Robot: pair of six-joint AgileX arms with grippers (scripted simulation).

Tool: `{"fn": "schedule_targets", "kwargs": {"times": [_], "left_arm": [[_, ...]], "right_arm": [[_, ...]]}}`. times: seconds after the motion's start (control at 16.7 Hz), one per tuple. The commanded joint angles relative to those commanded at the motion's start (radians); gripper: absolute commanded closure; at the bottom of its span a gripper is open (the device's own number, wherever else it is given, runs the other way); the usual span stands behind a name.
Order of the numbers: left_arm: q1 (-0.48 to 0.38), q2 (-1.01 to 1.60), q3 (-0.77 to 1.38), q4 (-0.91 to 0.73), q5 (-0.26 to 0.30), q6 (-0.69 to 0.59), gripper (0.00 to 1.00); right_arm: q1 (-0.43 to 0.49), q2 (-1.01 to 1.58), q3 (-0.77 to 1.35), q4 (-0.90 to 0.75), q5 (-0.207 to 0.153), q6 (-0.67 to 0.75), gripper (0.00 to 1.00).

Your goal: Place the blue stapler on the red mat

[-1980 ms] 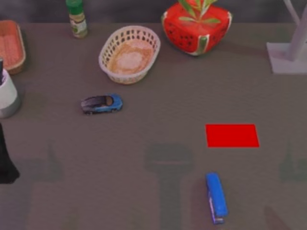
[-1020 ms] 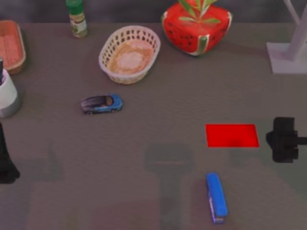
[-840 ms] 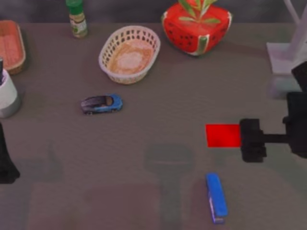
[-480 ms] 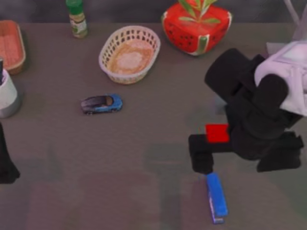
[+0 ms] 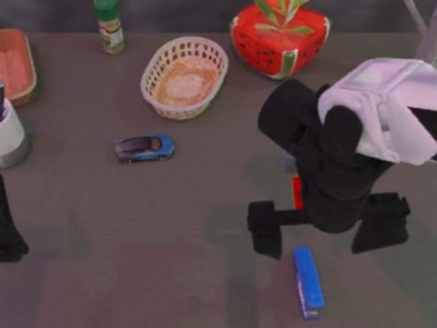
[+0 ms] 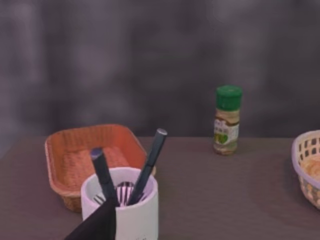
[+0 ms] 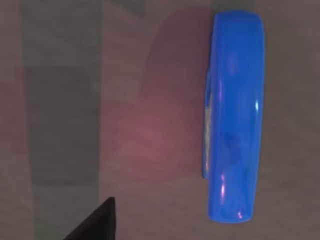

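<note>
The blue stapler (image 5: 308, 281) lies lengthwise near the table's front edge, right of centre, and nothing touches it. My right gripper (image 5: 322, 227) hovers just behind it, open wide, with one dark finger (image 5: 265, 229) to the left and the other to the right. In the right wrist view the stapler (image 7: 234, 115) fills one side and a single fingertip (image 7: 99, 224) shows well apart from it. The right arm hides the red mat (image 5: 298, 193) except for a thin sliver. My left gripper (image 5: 8, 232) stays parked at the table's left edge.
A blue and dark toy car (image 5: 145, 147) sits left of centre. At the back stand a wicker basket (image 5: 184, 76), a watermelon-patterned pot (image 5: 280, 37) and a green-capped bottle (image 5: 109, 26). An orange tray (image 5: 13, 65) and a white pen cup (image 5: 8, 133) are at the far left.
My right arm has swung in from the right edge, moving left over the red mat and covering nearly all of it. The stapler has not moved, and neither has the left arm.
</note>
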Motion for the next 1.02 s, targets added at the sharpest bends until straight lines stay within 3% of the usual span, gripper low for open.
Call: {"fn": "schedule_targets", "kwargs": {"times": [0.24,0.72,1.02], "left_arm": [[0.0,0.0,0.0,0.0,0.0,0.0,0.0],[0.0,0.0,0.0,0.0,0.0,0.0,0.0],[0.0,0.0,0.0,0.0,0.0,0.0,0.0]], "right_arm": [[-0.003,0.016,-0.028,0.041,0.0,-0.002,0.0],[0.006,0.163,-0.203,0.369,0.001,0.008,0.0],[0.007,0.172,-0.213,0.386,0.001,0.009,0.0]]}}
